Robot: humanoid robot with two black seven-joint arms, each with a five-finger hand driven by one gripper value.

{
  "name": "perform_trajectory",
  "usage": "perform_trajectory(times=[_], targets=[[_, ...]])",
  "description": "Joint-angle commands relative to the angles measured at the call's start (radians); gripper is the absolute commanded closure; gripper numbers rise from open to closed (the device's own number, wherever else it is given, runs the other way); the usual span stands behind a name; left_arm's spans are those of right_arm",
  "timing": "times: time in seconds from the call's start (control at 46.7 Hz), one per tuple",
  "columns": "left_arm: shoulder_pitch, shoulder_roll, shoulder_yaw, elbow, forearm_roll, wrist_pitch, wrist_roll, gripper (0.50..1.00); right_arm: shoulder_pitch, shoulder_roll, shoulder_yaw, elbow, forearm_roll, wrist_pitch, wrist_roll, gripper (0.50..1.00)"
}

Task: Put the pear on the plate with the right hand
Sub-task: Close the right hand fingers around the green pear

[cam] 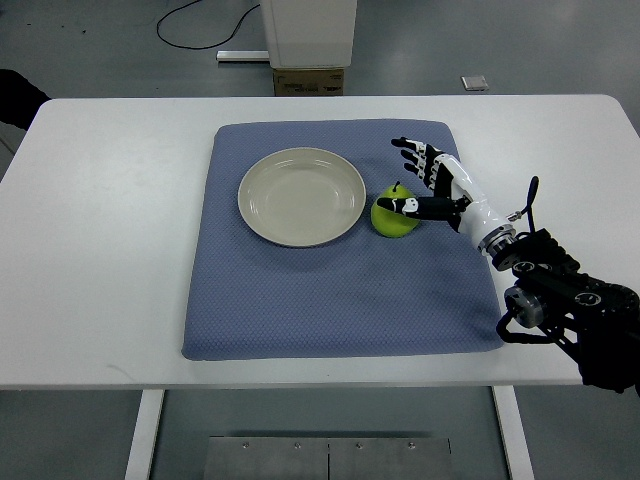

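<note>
A green pear (pixel 392 218) stands on the blue mat (pixel 330 300) just right of the cream plate (pixel 301 196), which holds nothing. My right hand (pixel 425 180) reaches in from the lower right and is against the pear's right side. Its thumb lies across the top of the pear while the other fingers (pixel 410 152) are spread out behind it, not closed around the fruit. The pear rests on the mat.
The mat lies on a white table (pixel 100 250). A white pillar base and a cardboard box (pixel 308 80) stand beyond the far edge. A dark object (pixel 18 95) shows at the far left edge.
</note>
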Motion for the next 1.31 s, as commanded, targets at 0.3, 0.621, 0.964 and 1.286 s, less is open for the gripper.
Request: perform_trajectory(times=[0.3,0.621,0.964,1.286], targets=[[-0.001,0.0,0.0,0.0,0.0,0.0,0.0,0.5,-0.011,-0.002,-0.035,0.0,0.0,-0.01,0.0,0.507],[-0.001,0.0,0.0,0.0,0.0,0.0,0.0,0.5,-0.011,-0.005,-0.077,0.002,0.0,-0.01,0.0,0.513],[-0.001,0.0,0.0,0.0,0.0,0.0,0.0,0.5,-0.024,-0.005,-0.077,0.005,0.002,-0.007,0.0,0.546],[-0.001,0.0,0.0,0.0,0.0,0.0,0.0,0.5,-0.032,-0.005,-0.095,0.005,0.002,-0.007,0.0,0.59]])
